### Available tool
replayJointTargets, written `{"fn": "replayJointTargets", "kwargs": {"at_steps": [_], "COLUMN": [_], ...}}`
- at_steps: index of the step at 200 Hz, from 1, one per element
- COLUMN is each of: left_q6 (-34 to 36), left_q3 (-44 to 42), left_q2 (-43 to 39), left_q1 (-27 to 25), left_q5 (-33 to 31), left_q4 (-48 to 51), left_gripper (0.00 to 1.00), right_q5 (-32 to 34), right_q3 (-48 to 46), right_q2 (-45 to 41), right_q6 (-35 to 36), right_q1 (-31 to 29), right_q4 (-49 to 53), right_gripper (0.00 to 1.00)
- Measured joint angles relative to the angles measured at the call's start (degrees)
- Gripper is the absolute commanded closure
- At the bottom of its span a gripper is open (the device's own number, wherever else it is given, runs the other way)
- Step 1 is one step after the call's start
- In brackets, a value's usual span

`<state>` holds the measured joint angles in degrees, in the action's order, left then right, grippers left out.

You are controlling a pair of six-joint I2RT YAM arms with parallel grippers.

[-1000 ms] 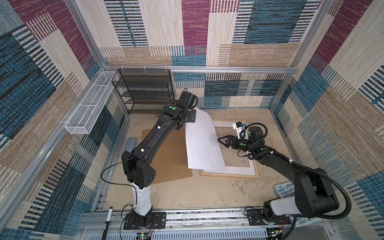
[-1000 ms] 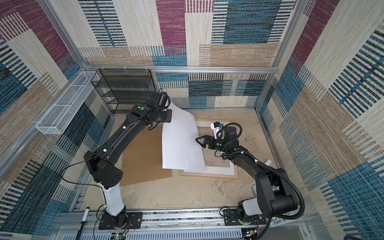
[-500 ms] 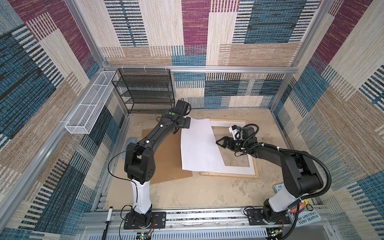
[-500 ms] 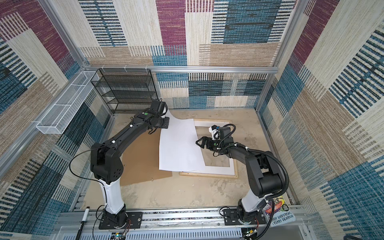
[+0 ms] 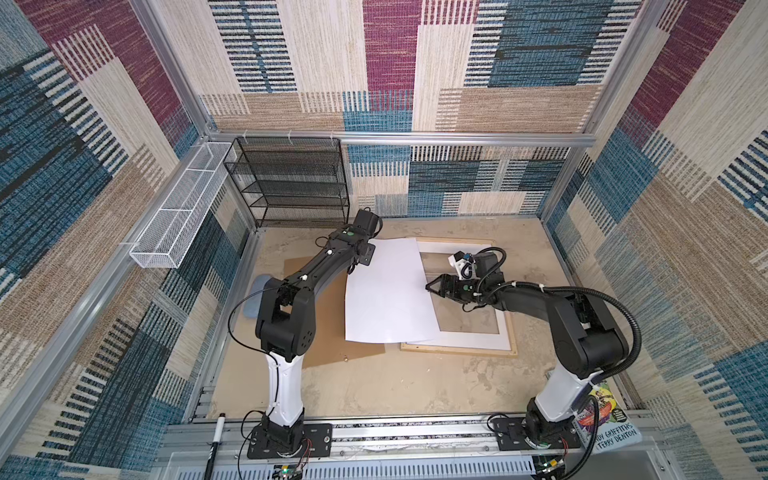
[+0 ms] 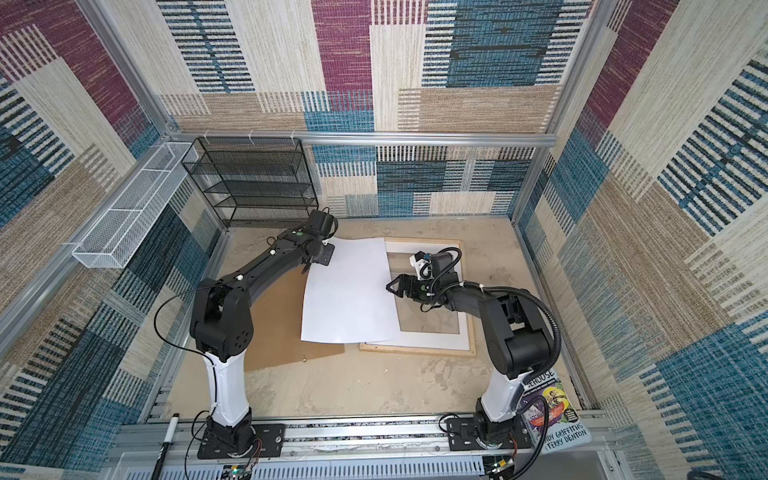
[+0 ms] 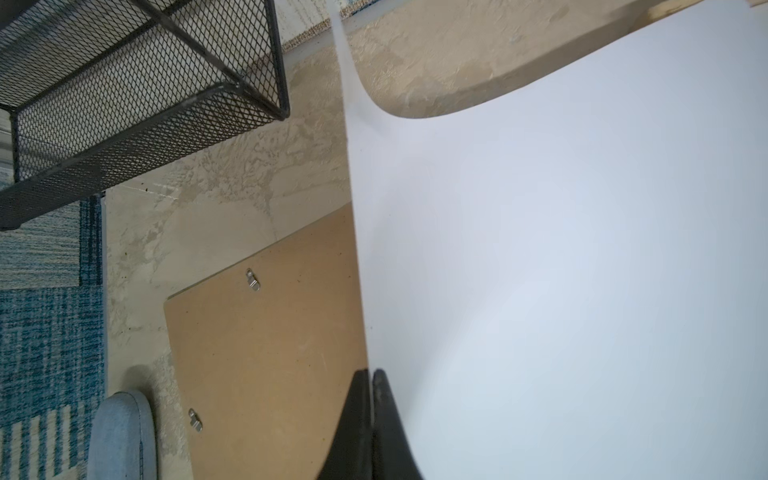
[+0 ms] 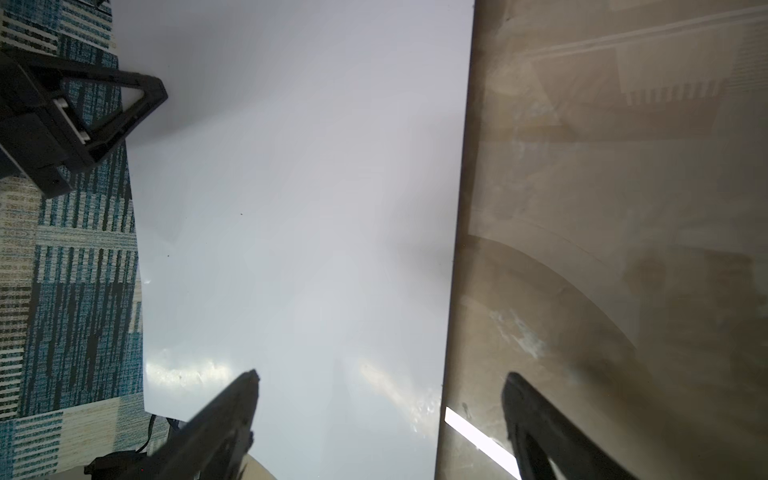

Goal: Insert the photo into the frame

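Both wrist views show the left gripper (image 7: pixel 371 415) clamping the photo (image 7: pixel 561 270) by its edge. The photo, blank side up, overlaps the frame (image 5: pixel 457 350) at its left strip, long axis roughly along it. The right gripper (image 8: pixel 382 376) is spread wide.

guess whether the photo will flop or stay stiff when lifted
Probably floppy: the photo curls beside the left gripper pinching its edge. Likely light, being a thin sheet. Its sheen in the right wrist view hints it slides easily.

A robotics lab cell: aluminium-profile framing (image 5: pixel 415 138), patterned wall panels (image 5: pixel 390 41), a mounting rail (image 5: pixel 415 433).
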<state>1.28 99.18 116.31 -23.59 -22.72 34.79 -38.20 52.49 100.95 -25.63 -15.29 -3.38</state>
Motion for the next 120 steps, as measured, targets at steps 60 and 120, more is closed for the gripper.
{"fn": "replayJointTargets", "kwargs": {"at_steps": [60, 120], "left_q6": [0.46, 0.42], "left_q3": [-3.34, -5.27], "left_q2": [-0.66, -2.34], "left_q1": [1.36, 2.36], "left_q5": [-1.07, -0.72], "left_q4": [-2.03, -3.82], "left_gripper": [1.00, 1.00], "right_q5": [0.02, 0.04], "right_q3": [2.75, 5.20], "right_q2": [3.06, 5.64], "right_q6": [-0.07, -0.33], "right_q1": [-3.06, -4.46], "right_q4": [-0.02, -0.02], "right_gripper": [0.10, 0.13]}}
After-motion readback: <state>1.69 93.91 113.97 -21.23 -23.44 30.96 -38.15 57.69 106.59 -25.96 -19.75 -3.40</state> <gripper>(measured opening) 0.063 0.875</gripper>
